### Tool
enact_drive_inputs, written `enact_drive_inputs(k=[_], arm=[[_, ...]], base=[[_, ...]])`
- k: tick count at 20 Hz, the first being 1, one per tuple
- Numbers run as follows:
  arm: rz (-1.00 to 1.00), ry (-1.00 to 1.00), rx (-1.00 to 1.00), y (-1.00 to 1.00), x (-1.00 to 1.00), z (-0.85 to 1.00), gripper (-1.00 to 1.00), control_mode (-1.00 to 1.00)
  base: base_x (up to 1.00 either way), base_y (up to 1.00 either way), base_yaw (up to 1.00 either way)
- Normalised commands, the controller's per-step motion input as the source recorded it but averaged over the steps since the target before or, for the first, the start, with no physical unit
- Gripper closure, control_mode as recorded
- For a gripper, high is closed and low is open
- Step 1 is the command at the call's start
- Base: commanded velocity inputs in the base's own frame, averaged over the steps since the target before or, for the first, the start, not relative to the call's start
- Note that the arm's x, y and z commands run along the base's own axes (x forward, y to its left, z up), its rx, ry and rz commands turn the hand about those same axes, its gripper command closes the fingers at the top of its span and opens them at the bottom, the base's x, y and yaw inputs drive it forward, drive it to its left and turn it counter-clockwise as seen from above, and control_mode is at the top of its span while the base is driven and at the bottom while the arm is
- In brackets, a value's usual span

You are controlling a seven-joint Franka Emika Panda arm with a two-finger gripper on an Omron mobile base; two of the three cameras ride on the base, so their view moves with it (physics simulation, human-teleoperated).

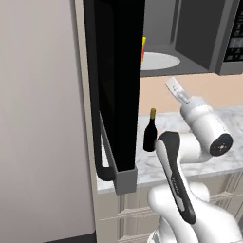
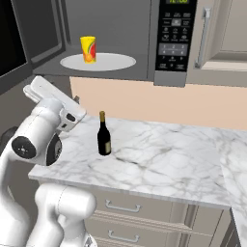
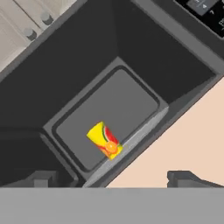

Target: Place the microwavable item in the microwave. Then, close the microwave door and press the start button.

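The yellow cup [image 2: 88, 49] with its red-orange mark stands upright on the white turntable [image 2: 118, 62] inside the microwave [image 2: 120, 24]. From the left base view, just a sliver of the cup [image 1: 144, 49] peeks past the door. The microwave door [image 1: 115, 85] is swung wide open, its bar handle [image 1: 102, 154] facing left. My gripper [image 3: 113, 178] is open with nothing between its fingertips [image 3: 42, 178]. It sits below and in front of the oven's opening, apart from the cup [image 3: 105, 140]. The button panel [image 2: 176, 36] is on the oven's right side.
A dark wine bottle with a gold cap [image 2: 103, 135] stands on the marble counter [image 2: 159, 159] under the microwave. A tall grey panel [image 1: 42, 118] rises left of the open door. A cabinet with a bar handle [image 2: 206, 36] is right of the oven.
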Motion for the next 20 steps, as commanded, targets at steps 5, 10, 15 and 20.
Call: enact_drive_inputs(k=[5,10,15,20], arm=[[-0.23,-0.03,-0.44,-0.15,-0.50,-0.04,-1.00,-1.00],[-0.33,-0.10,-0.54,0.02,-0.61,-0.43,-1.00,-1.00],[-0.34,-0.17,-0.51,0.06,-0.54,-0.62,-1.00,-1.00],[-0.15,-0.15,-0.44,-0.23,-0.08,-0.72,-1.00,-1.00]], base=[[0.00,0.00,0.00],[0.00,0.00,0.00],[0.00,0.00,0.00],[0.00,0.00,0.00]])
